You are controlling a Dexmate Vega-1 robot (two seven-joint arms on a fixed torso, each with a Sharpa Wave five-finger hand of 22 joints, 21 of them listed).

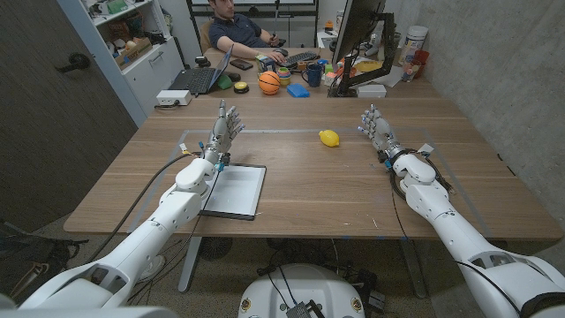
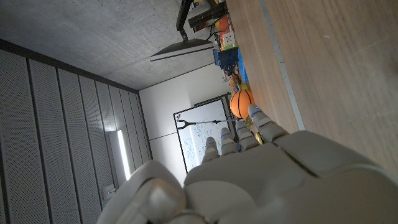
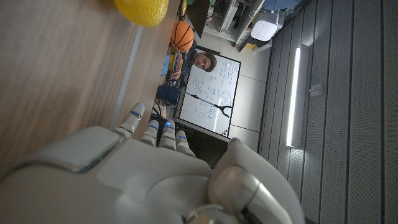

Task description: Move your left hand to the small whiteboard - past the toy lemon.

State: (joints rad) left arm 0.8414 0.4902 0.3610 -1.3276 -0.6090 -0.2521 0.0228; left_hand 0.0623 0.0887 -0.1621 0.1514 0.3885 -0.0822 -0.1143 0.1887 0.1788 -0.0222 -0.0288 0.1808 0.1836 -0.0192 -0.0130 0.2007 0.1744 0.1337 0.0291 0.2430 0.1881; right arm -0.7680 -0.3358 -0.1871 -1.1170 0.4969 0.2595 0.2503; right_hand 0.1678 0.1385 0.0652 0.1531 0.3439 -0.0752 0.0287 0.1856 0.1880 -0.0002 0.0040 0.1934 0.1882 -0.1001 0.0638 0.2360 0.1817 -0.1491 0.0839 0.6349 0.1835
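The small whiteboard (image 1: 236, 190) lies on the wooden table (image 1: 318, 185) near its front left, partly under my left forearm. My left hand (image 1: 224, 129) is beyond the board's far edge, fingers apart and reaching away from me, holding nothing. The toy lemon (image 1: 329, 137) sits mid-table, to the right of that hand and well apart from it. My right hand (image 1: 380, 130) stands to the right of the lemon, fingers spread, empty. In the right wrist view the lemon (image 3: 142, 10) lies ahead of my right hand (image 3: 130, 174). In the left wrist view my left hand (image 2: 249, 177) holds nothing.
At the table's far end are a basketball (image 1: 269, 82), a laptop (image 1: 199, 78), a blue mug (image 1: 315, 74), a monitor (image 1: 353, 35) and clutter. A person (image 1: 237, 31) sits behind. A concrete wall runs along the right side. A tape line crosses the table.
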